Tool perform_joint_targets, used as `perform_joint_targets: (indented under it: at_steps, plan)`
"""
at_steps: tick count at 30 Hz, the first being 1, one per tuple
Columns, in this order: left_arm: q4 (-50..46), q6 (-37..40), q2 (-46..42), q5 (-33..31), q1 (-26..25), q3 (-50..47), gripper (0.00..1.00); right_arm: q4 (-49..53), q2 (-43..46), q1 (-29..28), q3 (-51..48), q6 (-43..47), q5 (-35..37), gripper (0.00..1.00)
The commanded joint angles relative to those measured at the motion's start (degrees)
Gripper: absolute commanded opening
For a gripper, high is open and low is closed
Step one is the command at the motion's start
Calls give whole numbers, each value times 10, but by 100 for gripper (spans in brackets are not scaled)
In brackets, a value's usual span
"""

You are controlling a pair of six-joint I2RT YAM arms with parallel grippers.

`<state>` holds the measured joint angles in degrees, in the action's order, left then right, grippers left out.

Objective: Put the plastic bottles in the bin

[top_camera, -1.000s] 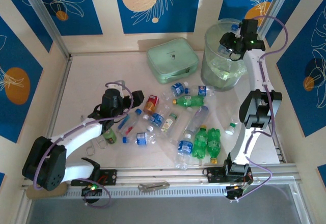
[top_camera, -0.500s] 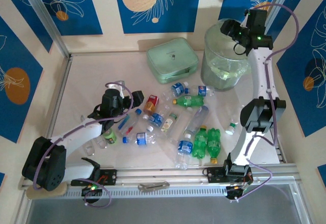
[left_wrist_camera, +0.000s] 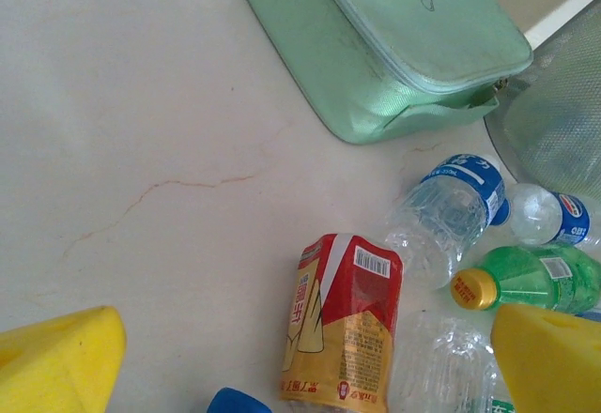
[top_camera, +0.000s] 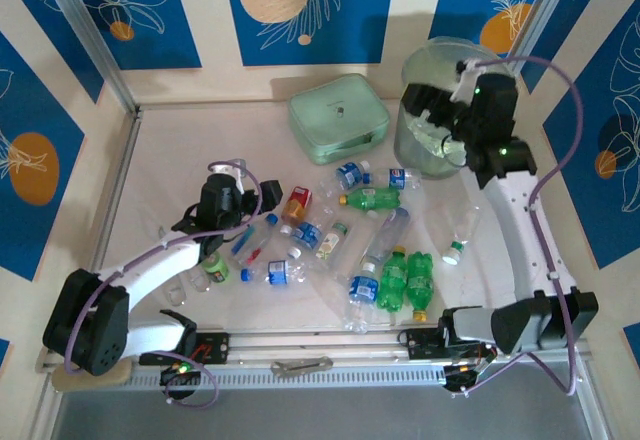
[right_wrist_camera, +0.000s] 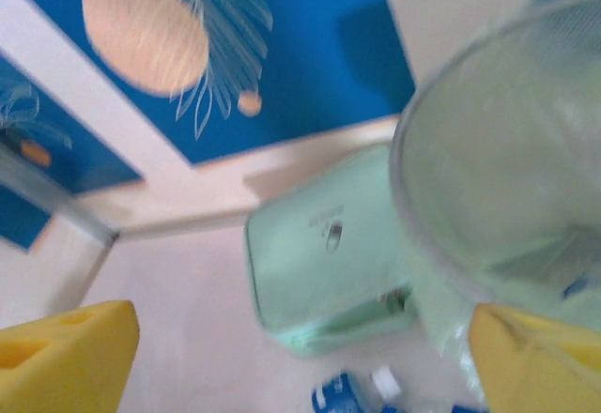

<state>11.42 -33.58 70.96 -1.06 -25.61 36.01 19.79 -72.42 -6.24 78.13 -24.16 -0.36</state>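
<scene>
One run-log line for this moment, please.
right gripper: jaws open, empty, at bin | left gripper: jaws open, above red-labelled bottle | plastic bottles: many on table

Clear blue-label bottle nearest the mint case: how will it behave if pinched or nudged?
Probably light: the blue-label bottle looks empty. Its clear wall looks crinkled, so a pinch may dent it. Lying on its side on the smooth table, it would likely roll when nudged, perhaps into the green bottle beside it.
</scene>
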Motion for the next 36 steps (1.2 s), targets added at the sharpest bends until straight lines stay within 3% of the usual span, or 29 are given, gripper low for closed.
perform_joint_targets:
  at_steps: [1, 8, 17, 27, 36]
  plan:
    - [-55, 34, -20, -4, 5, 32, 99, -39, 40, -37, -82, -14, -13, 99]
    - [-194, 71, -44, -3, 4, 66, 99, -88, 107, -107, -230, -62, 38, 99]
    - [-387, 92, -49, 29, 4, 77, 99, -126, 90, -129, -270, -94, 43, 99]
    - [-408, 119, -1, 75, -4, 70, 99, -151, 57, -135, -272, -106, 35, 99]
    - [-432, 172, 50, 19, -19, 86, 99, -130, 62, -134, -263, -92, 58, 99]
